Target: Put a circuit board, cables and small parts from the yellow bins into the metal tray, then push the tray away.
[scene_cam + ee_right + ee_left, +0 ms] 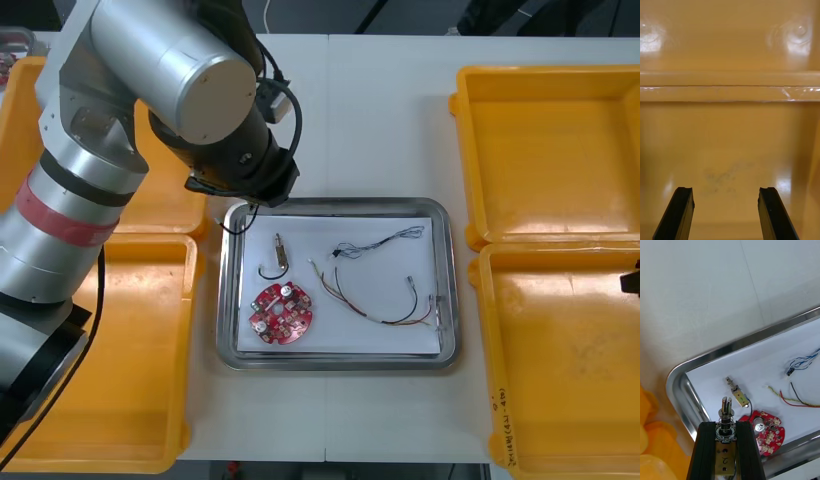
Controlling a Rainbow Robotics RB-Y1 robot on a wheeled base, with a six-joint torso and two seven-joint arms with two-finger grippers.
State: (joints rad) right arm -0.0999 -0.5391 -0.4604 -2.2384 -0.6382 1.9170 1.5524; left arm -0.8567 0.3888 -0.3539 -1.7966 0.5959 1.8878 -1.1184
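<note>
Grasp of the left gripper [725, 425] tight on a small metal part [726, 410]; hovers over the far left corner of the metal tray [340, 207]. On its white lining: a second small metal part [281, 250], a round red circuit board [281, 313] nearer the robot, a twisted blue and white cable [385, 242], a red and yellow cable [385, 305]. Farther right, right gripper [725, 189] spread wide above a yellow bin [730, 150].

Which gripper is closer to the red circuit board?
Left. The left gripper, shut on a small metal part, is over the far-left corner of the tray, near the circuit board. The right gripper is open over a yellow bin, off to the right.
</note>
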